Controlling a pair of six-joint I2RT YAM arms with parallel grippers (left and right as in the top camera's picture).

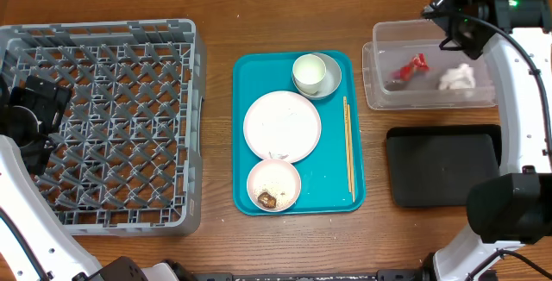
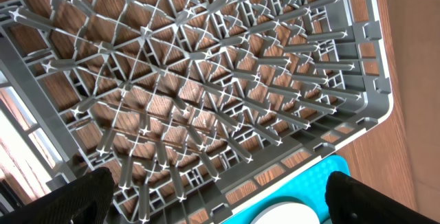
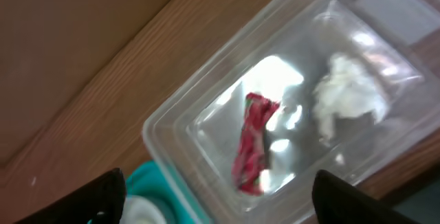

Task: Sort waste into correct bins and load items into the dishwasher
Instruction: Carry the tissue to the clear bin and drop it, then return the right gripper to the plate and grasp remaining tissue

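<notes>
The red wrapper and the white napkin lie inside the clear tub at the right. My right gripper hangs above the tub's far edge. In the right wrist view it is open and holds nothing, with the wrapper and napkin below it. On the teal tray sit a cup in a bowl, a plate and a bowl holding a brown scrap. My left gripper is open over the grey dish rack.
Wooden chopsticks lie along the teal tray's right side. A black tray rests near the right arm's base, in front of the tub. In the left wrist view the rack lattice fills the frame, with the teal tray's corner beyond it.
</notes>
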